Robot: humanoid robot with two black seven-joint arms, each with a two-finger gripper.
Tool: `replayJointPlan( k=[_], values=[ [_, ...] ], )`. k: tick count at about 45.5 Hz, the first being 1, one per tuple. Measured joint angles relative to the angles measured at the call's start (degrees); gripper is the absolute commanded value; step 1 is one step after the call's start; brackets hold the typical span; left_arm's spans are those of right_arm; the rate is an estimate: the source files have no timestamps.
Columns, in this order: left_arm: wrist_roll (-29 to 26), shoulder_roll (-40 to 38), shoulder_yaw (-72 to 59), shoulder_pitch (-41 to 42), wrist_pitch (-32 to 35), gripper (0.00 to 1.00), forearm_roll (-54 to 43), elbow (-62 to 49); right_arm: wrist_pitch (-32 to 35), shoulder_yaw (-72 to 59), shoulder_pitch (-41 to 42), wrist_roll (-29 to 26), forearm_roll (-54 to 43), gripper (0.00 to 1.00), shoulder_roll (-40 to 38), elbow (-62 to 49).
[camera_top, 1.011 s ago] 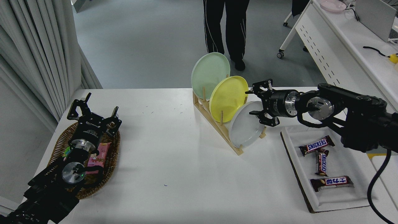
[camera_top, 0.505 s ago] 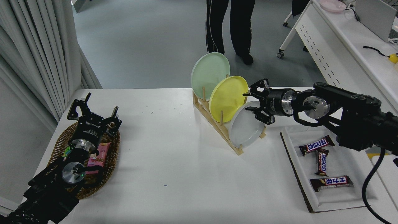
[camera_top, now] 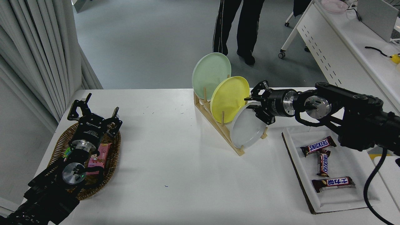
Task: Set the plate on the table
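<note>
White table (camera_top: 175, 162): plate (camera_top: 247, 128) upright in rack (camera_top: 218, 125), front slot. Right gripper (camera_top: 257, 104) jaws mostly closed around its top rim. Close squarely, lift straight up clear of pegs. Left gripper (camera_top: 93, 117) parked.

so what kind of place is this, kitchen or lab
Most likely a lab or office set up for robot trials, not a kitchen: a white table with staged props, a wheeled desk holding a laptop and cables, and a person standing by.
</note>
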Motion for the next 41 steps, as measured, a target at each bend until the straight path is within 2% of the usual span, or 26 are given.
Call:
replayJointPlan(
  k=[41],
  values=[
    [0.0,0.0,0.01,0.0,0.0,1.0,0.0,0.0,0.29,0.22,0.01,-0.81,0.27,0.14,-0.05,-0.16]
  ],
)
